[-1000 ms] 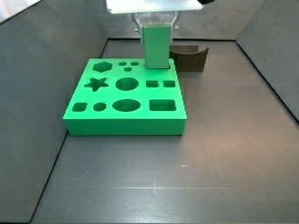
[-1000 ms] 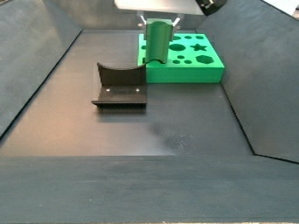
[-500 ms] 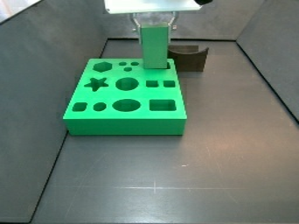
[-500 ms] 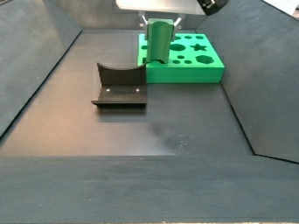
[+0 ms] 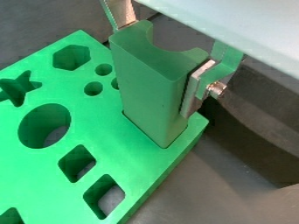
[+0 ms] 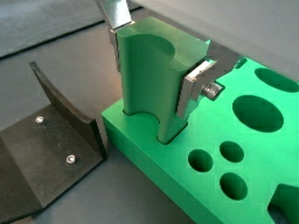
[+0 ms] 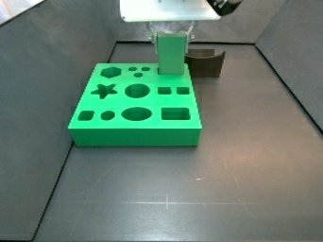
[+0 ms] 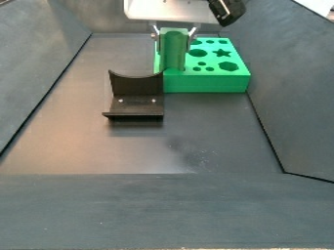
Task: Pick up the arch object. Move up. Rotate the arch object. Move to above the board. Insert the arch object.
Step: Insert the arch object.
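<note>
The end effector (image 6: pixel 158 66) clamps the small upright green arch block (image 6: pixel 160 83), standing on the corner of the large flat green cutout board (image 6: pixel 233 166), dark L-shaped fixture (image 6: pixel 52 140) just beside.

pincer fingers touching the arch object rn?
Touching. Both wrist views show the pincer fingers pressed flat against opposite sides of the arch object, its base at the board corner.

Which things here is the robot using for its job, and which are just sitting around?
Using: the arch object, held upright in the pincer at the board's corner; the board.

Sitting around: the fixture, on the floor beside the board.
</note>
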### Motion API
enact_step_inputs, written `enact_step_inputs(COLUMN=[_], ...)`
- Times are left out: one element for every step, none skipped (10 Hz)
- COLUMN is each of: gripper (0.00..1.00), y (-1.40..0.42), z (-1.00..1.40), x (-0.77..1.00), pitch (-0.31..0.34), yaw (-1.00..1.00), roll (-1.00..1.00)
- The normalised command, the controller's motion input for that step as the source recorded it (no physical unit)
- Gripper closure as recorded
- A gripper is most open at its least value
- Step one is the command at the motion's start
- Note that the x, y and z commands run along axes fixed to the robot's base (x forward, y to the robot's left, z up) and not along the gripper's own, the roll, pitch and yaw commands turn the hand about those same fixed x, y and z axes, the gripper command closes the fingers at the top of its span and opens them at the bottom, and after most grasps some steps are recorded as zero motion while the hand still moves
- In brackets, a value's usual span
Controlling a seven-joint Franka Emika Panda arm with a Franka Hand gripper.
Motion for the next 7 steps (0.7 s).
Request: enact_step_inputs(gripper=[1.0,1.0,1.0,1.0,1.0,1.0,1.0], y=[0.0,0.0,0.0,0.0,0.0,-0.03,0.0], z=[-0.49,-0.55,-0.55,-0.48,-0.51,-0.21,0.0], x=[0.0,-0.07,-0.09,-0.25,-0.28,-0.05,-0.02], pitch=[-0.04,-0.111,-0.137,-0.179,-0.211,-0.081,-0.027], yaw=[-0.03,0.0,0.0,0.0,0.01,0.0,0.0], roll=[0.07,0.11,0.13,0.21,0.26,0.03,-0.02])
